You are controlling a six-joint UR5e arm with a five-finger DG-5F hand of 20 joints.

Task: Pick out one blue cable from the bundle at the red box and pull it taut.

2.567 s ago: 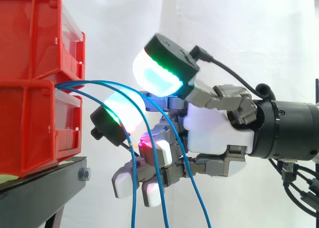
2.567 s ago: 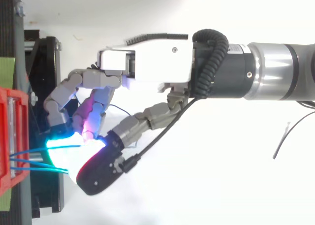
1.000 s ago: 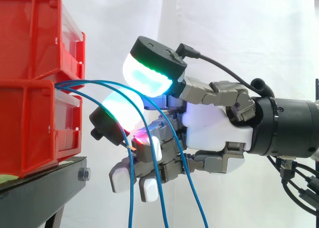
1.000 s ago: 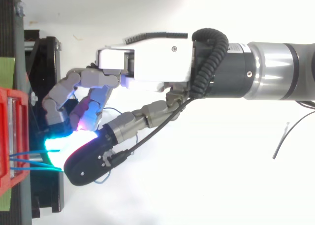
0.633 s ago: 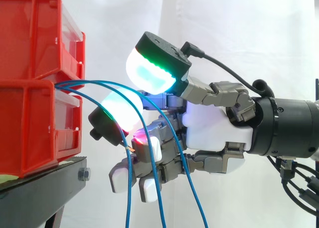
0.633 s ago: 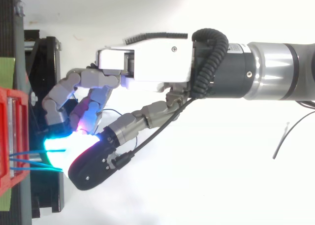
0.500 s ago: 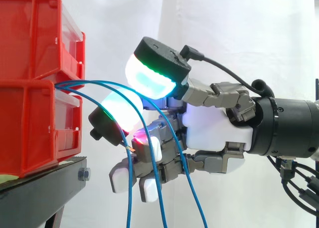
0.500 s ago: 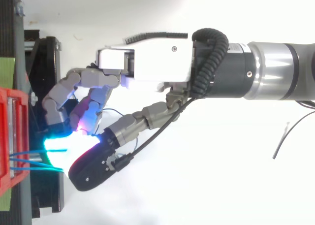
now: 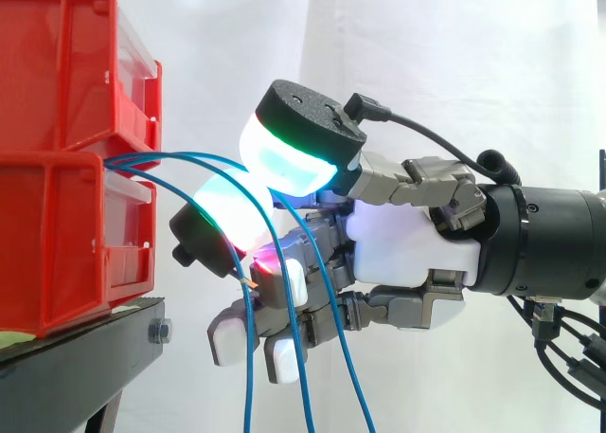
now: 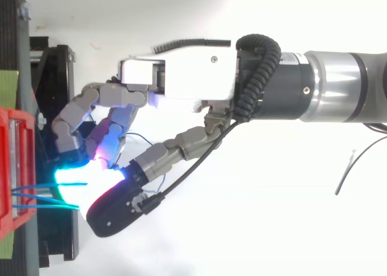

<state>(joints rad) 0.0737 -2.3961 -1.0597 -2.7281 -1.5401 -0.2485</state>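
Three thin blue cables [image 9: 142, 157] arc from the stacked red plastic bins [image 9: 66, 196] across the robot hand [image 9: 402, 239] — its grip I cannot tell; the rightmost hangs closer than before. From above, open room flanks the hand.

a white curtain [image 9: 454, 63] hangs behind — black stand [image 9: 66, 376] low at left.

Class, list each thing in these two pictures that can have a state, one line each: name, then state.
upper bin: upright, stacked on the lower bin.
lower bin: upright, standing on the black stand.
blue cables: slack, arching out from the front of the bins and hanging down; none taut.
hand: in among the blue cables, close to the bins; whether it grips one cannot be told.
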